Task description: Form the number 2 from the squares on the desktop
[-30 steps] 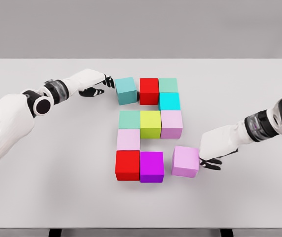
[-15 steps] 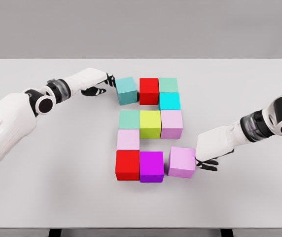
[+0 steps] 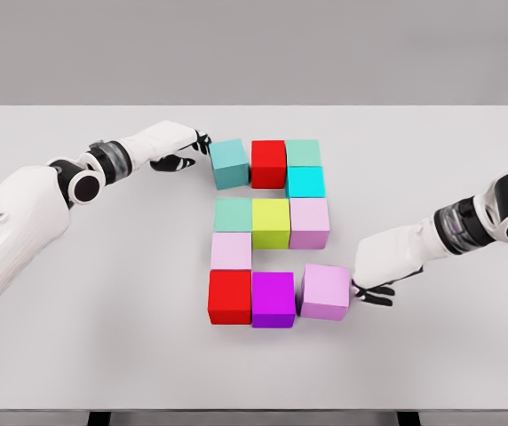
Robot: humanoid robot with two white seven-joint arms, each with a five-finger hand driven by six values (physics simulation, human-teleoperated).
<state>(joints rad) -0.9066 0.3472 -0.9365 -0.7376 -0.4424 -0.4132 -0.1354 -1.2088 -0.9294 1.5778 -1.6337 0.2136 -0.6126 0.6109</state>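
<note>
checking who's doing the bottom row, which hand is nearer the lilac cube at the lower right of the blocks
Right. The right hand sits against the lilac cube's right side, while the left hand is far off, by the teal cube at the top left.

— What is seen behind? 
— A plain grey wall (image 3: pixel 254 49), evenly lit.
— And below?
— A white table (image 3: pixel 103 355) is spread wide; dark legs (image 3: pixel 99 417) are glimpsed beneath its front edge.

The coloured squares (image 3: pixel 271 222) look matt and smooth, like plain plastic; the pale grey surface (image 3: pixel 103 311) is matt; the white arm shells (image 3: pixel 23 213) are slightly glossy.
</note>
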